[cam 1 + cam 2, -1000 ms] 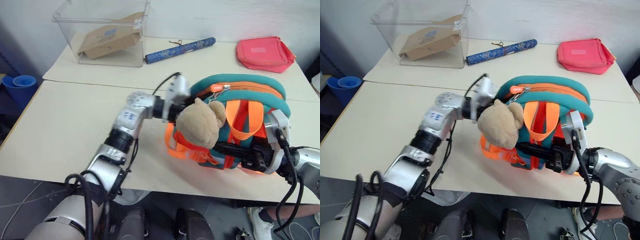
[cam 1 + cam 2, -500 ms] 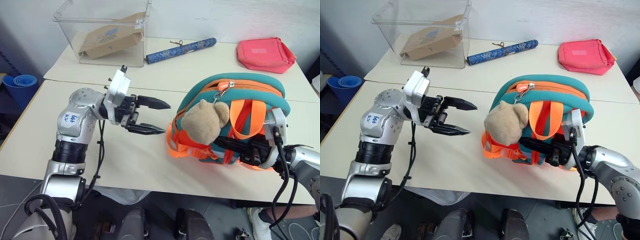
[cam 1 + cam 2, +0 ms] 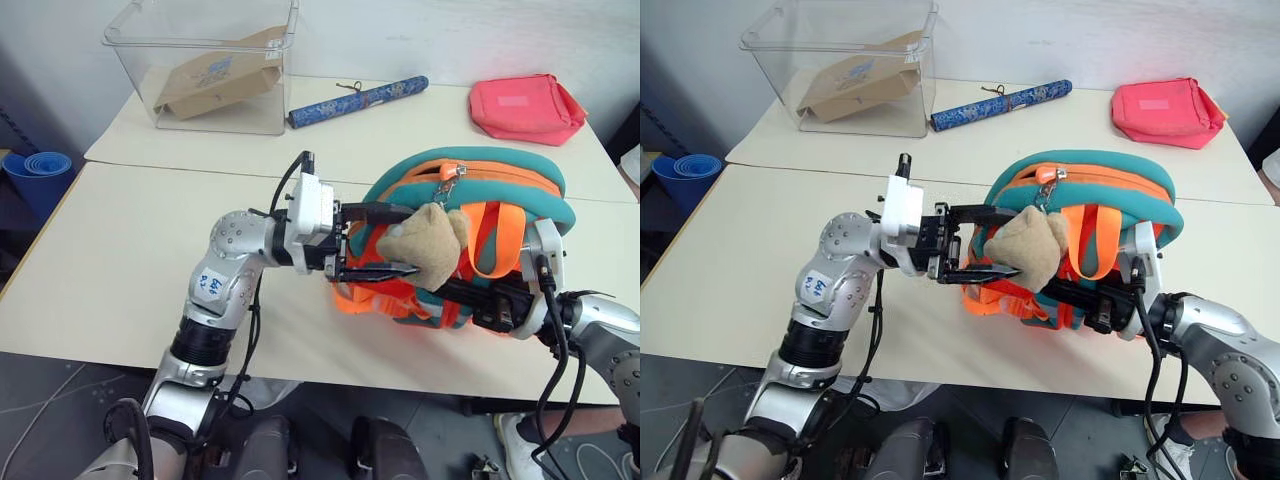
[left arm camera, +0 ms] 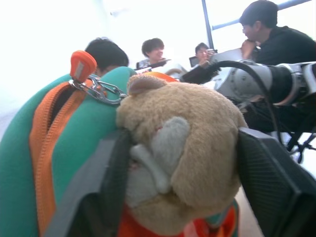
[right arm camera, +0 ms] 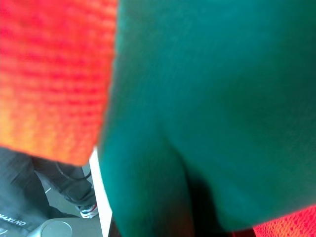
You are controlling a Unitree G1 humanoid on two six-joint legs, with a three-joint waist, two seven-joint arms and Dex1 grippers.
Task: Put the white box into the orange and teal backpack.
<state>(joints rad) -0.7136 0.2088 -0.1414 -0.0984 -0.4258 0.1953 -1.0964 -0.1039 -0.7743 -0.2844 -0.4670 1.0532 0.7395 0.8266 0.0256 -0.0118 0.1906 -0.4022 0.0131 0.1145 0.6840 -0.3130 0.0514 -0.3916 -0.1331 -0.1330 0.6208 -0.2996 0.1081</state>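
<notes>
Backpack (image 3: 500, 190) rests on cream table (image 3: 120, 260), wall behind.

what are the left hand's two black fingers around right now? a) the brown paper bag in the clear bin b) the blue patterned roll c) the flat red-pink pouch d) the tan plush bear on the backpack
d: in the left wrist view the left hand has one black finger on each side of the tan plush bear hanging on the small orange and teal backpack.
</notes>
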